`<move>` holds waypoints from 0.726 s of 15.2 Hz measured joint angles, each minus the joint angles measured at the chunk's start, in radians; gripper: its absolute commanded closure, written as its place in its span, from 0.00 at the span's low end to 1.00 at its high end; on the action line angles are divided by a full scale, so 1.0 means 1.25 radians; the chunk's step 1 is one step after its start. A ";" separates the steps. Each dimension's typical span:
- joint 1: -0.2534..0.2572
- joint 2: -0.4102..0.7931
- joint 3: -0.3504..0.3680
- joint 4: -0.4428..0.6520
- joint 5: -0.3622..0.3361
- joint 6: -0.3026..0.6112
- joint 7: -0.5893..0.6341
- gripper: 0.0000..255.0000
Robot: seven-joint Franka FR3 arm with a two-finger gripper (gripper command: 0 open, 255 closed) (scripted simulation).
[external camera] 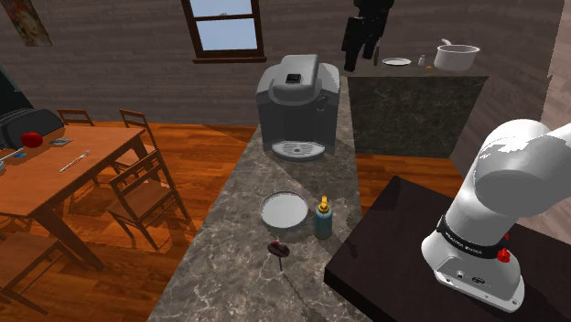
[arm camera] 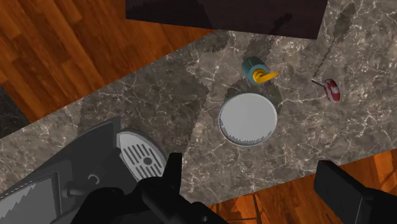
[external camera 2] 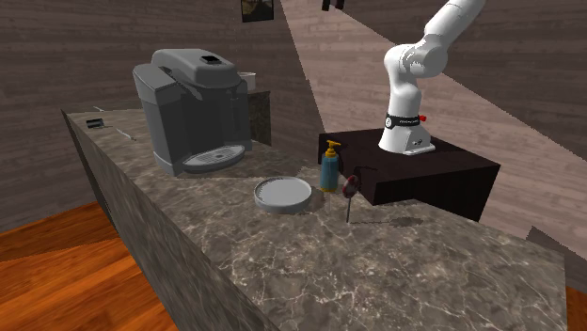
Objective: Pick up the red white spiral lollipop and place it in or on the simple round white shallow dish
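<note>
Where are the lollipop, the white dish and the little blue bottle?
lollipop point(external camera: 277, 247), shoulder view, its red head.
white dish point(external camera: 284, 210), shoulder view, its bare middle.
blue bottle point(external camera: 323, 221), shoulder view, its body.

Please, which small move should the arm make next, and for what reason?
Probably move the open tool sideways until it is centred above the lollipop. The tool hangs high over the counter, nearer the dish, holding nothing. The lollipop rests on the counter apart from the dish, near the bottle.
</note>
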 measured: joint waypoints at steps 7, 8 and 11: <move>-0.006 -0.032 0.071 -0.120 0.047 0.073 0.133 0.00; -0.008 -0.030 0.086 -0.140 0.057 0.091 0.160 0.00; -0.009 -0.020 0.138 -0.181 0.092 0.137 0.246 0.00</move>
